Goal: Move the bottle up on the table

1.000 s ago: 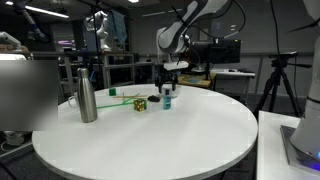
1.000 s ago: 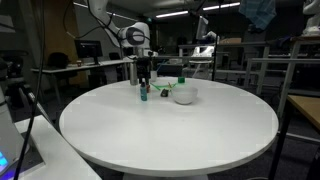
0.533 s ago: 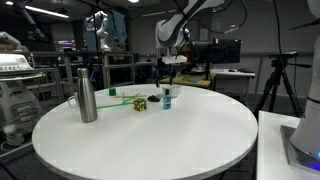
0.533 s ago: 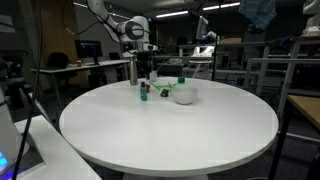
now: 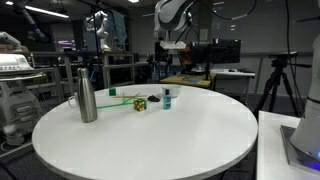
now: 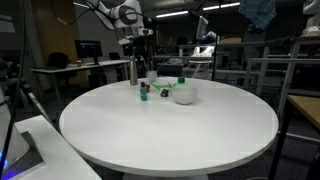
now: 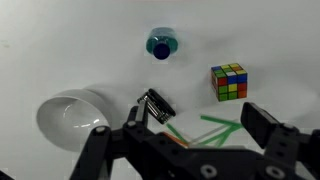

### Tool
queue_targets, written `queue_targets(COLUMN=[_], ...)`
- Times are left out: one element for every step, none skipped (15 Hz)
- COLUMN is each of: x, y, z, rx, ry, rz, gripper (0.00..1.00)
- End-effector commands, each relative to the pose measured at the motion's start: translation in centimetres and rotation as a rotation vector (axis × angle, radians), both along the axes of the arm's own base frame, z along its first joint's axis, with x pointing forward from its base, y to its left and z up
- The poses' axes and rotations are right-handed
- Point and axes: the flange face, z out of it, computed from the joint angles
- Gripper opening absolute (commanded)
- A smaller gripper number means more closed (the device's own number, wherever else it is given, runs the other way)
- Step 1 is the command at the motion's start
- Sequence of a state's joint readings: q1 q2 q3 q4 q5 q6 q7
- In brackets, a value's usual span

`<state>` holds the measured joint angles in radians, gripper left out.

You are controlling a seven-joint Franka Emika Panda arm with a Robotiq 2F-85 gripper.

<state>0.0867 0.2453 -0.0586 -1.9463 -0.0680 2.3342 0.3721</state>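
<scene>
Lab room with desks, monitors and tripods behind; a large round white tabletop [image 5: 150, 135] carries everything. The bottle [image 5: 166, 98], small teal-blue with a dark cap, stands upright toward the far edge in both exterior views [image 6: 144, 92], touching nothing but the tabletop. Just beside it: a colour cube [image 5: 140, 103], a white bowl [image 6: 184, 94], a green marker or strip [image 7: 215, 130] and a small dark object [image 7: 155, 105]. A tall steel flask [image 5: 87, 91] stands well apart from the group. The hand [image 5: 170, 43] hangs high above the cluster, clear of everything, and holds nothing. In the wrist view its 2 fingers [image 7: 264, 130] are spread wide at the lower edge of the picture, and the bottle [image 7: 161, 45] is seen cap-on from straight above, so its long axis is vertical and runs toward the camera. The bottle lies ahead of the hand in that view, near the top of the picture, not between the fingers; the bowl [image 7: 70, 118] and the cube [image 7: 229, 81] flank the path. Only 1 arm here. Judgement: the bottle looks set down with the hand lifted off, so the move is probably finished, though how far along it is cannot be told from the exterior views. Any regrasp would need the hand shifted forward over the cap, then straight down.
</scene>
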Motion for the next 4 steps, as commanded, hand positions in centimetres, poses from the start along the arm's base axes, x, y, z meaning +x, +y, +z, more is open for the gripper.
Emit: queue_targets(x=[-2.4,-0.6,-1.0,-1.3], y=[0.8,0.5,0.7,0.7], z=[3.0,1.7,2.2,2.6], rx=[-0.012,0.001,0.003,0.004], ry=[-0.010,-0.018,-0.019,-0.022], rz=[-0.031,-0.007,-0.011,-0.011], gripper=[1.00,1.00,1.00,1.00])
